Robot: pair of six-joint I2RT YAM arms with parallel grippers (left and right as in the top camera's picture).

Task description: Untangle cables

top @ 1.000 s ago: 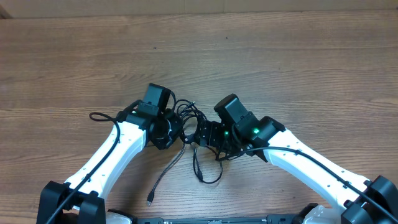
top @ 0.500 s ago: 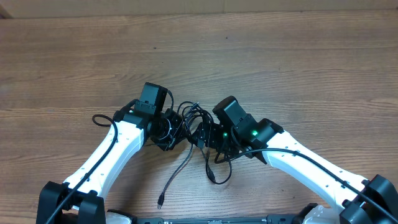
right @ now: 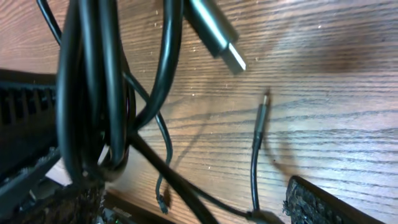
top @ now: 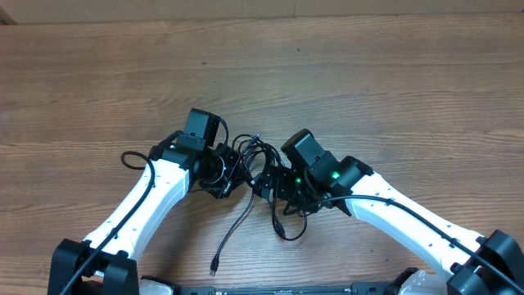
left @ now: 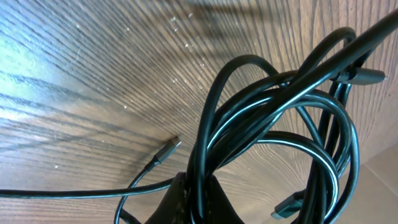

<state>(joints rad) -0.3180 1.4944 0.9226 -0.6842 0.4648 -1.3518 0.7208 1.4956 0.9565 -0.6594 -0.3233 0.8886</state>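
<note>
Wood-grain tabletop (top: pixel 368 74) is lying beneath the tangled black cables (top: pixel 255 156) near its front-middle, loose ends trailing toward its front edge. Above it, the left tool (top: pixel 232 177) is clamping the bundle tight; the right tool (top: pixel 267 183) is standing wide open at the loops.

A wooden bench (top: pixel 393 90) fills nearly every view, its brown grain running left to right in the overhead frame, with a few small dark specks in the upper middle. Along the top edge lies a lighter tan strip (top: pixel 246 6). In the left wrist view, glare whitens the upper left, and a pale plain patch (left: pixel 380 186) fills the lower right corner.
</note>
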